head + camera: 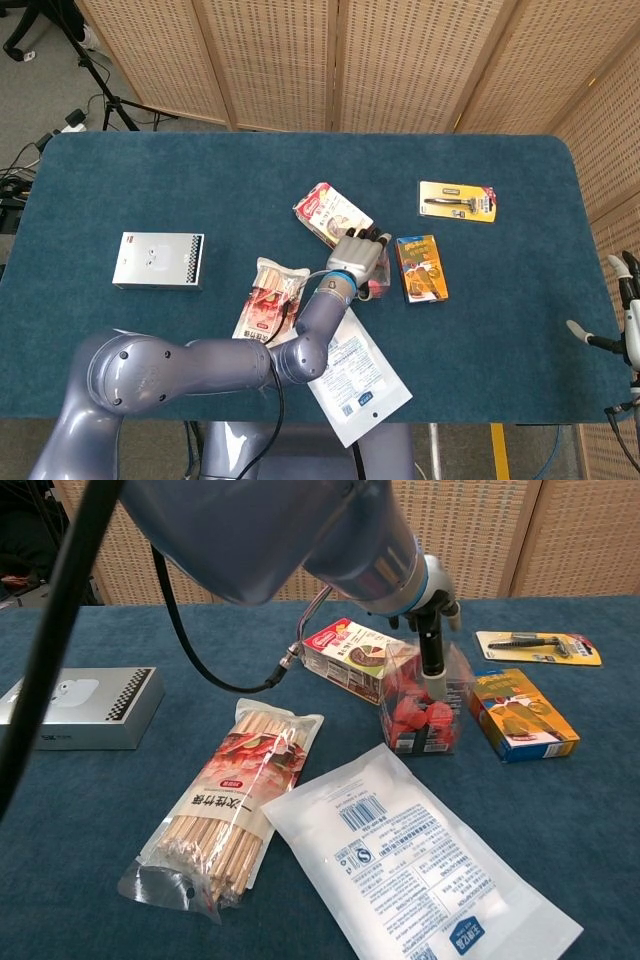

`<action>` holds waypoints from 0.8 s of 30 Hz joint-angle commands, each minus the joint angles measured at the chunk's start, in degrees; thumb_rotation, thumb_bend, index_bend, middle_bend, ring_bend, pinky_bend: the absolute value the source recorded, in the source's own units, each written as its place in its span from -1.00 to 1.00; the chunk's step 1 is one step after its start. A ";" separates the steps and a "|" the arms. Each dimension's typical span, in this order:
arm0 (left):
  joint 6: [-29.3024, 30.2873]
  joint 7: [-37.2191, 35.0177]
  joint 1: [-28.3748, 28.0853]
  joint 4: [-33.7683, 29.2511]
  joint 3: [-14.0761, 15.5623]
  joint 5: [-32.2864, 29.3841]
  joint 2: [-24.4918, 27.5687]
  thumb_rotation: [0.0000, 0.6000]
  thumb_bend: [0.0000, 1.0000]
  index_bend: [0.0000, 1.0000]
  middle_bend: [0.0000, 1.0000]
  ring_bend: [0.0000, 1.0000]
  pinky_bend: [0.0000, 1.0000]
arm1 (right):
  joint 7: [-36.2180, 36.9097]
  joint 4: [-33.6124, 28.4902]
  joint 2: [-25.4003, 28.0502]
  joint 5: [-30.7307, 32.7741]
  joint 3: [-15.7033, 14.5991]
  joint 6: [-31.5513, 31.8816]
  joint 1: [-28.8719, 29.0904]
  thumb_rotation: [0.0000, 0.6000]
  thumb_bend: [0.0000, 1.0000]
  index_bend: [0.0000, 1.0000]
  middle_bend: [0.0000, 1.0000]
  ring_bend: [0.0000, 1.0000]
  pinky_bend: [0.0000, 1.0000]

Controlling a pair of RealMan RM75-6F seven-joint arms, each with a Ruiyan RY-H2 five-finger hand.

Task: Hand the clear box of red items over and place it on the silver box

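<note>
The clear box of red items stands on the blue table near its middle, upright. My left hand hangs right over it, with one finger reaching straight down along the box's top and near side. In the head view the left hand covers most of the clear box, so I cannot see a firm grip. The silver box lies flat far to the left and also shows as the silver box in the chest view. My right hand hovers off the table's right edge, fingers spread and empty.
Close around the clear box lie a red-and-white snack box, an orange box, a white pouch and a pack of wooden sticks. A razor pack sits further back on the right.
</note>
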 commanded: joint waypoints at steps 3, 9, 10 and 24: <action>0.19 2.66 0.14 2.23 -0.43 -1.49 -2.08 1.00 -0.55 -1.00 -1.00 -1.00 -1.00 | 0.42 -0.19 0.34 -0.29 0.27 0.20 -0.29 1.00 -0.69 -1.00 -1.00 -1.00 -1.00; 1.42 6.87 -0.06 4.30 -0.14 -2.71 -4.28 1.00 -0.36 -0.79 -1.00 -1.00 -0.96 | 1.09 -0.39 0.72 -0.25 0.69 0.44 -0.77 1.00 -0.69 -1.00 -1.00 -1.00 -1.00; 1.73 7.69 -0.08 4.49 -0.10 -3.02 -4.55 1.00 -0.33 -0.74 -1.00 -1.00 -0.93 | 1.20 -0.45 0.81 -0.26 0.74 0.46 -0.85 1.00 -0.69 -1.00 -1.00 -1.00 -1.00; 12.26 9.66 1.06 11.75 0.27 9.35 -11.64 1.00 0.20 0.22 -0.47 -0.58 -0.35 | 1.38 -1.32 1.33 -1.01 1.26 1.43 -1.74 1.00 -0.69 -1.00 -1.00 -1.00 -1.00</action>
